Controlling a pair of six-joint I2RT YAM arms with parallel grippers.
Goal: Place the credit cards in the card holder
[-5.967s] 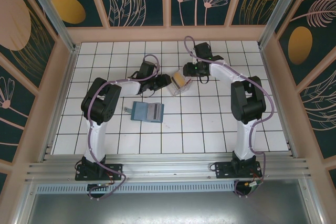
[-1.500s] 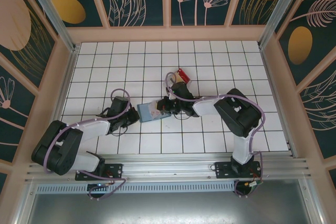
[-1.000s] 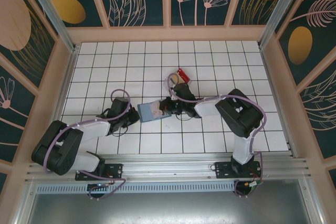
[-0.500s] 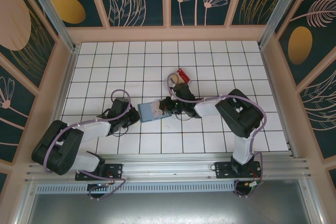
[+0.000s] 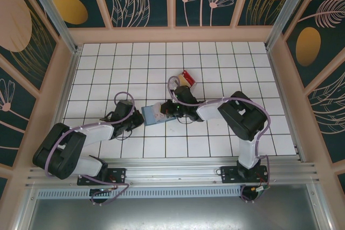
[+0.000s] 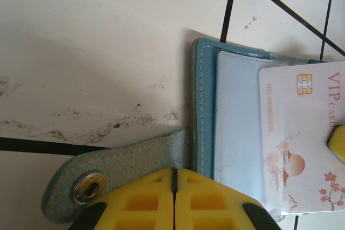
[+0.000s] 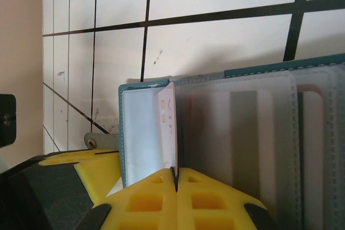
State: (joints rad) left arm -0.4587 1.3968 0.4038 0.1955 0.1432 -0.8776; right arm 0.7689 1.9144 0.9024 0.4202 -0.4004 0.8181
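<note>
Card (image 6: 302,138) face-on at left wrist, edge-on at right.

You're looking at a white tiled table (image 5: 215,57) with black grout lines, boxed in by dark teal walls (image 5: 215,12) painted with gold ovals and pale flowers.
</note>
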